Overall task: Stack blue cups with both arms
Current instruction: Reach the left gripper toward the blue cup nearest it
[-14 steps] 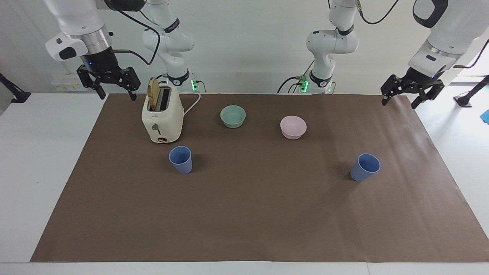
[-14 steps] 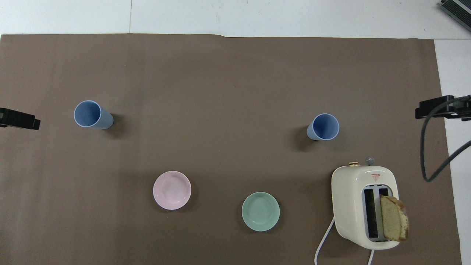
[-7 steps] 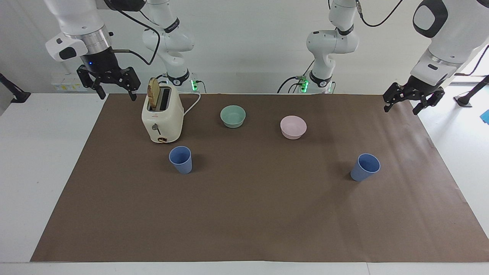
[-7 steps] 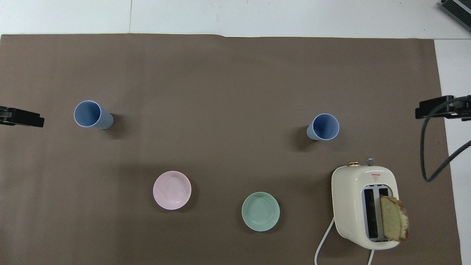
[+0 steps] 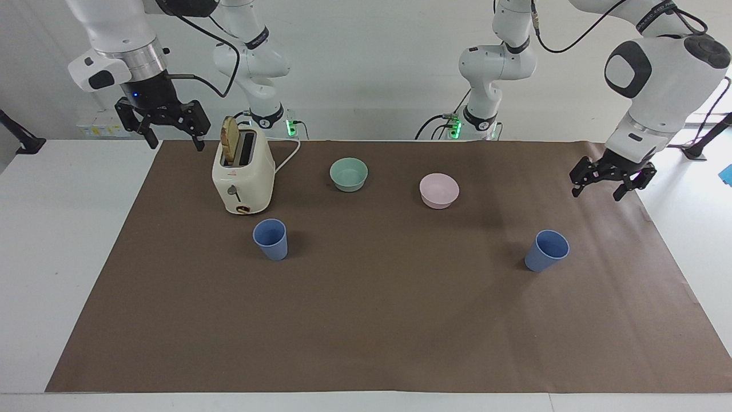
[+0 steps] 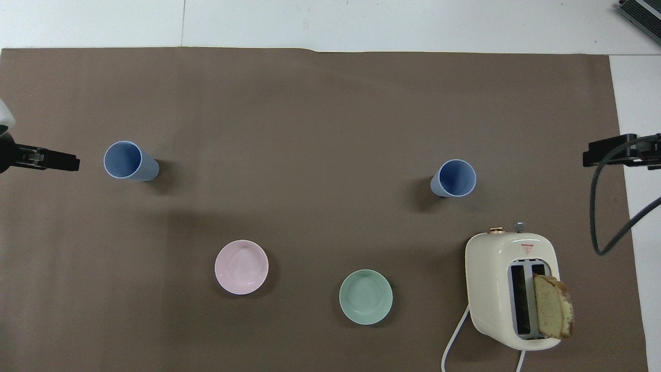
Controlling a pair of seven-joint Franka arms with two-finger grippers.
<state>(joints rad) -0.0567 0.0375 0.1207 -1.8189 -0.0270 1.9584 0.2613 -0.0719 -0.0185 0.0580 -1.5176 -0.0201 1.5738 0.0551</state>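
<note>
Two blue cups stand upright and apart on the brown mat. One cup (image 5: 270, 239) (image 6: 454, 178) stands by the toaster, toward the right arm's end. The other cup (image 5: 548, 250) (image 6: 126, 161) stands toward the left arm's end. My left gripper (image 5: 596, 193) (image 6: 51, 160) is open and empty, in the air over the mat's edge, apart from that second cup. My right gripper (image 5: 176, 144) (image 6: 613, 152) is open and empty, raised over the mat's corner beside the toaster, and waits.
A cream toaster (image 5: 243, 180) (image 6: 508, 289) with a slice of bread in one slot stands near the robots. A mint-green bowl (image 5: 349, 174) (image 6: 365, 297) and a pink bowl (image 5: 439, 190) (image 6: 241, 266) sit between the cups and the robots.
My left gripper has come down and moved in over the mat toward the cup at its end. The right arm and both cups have not moved.
</note>
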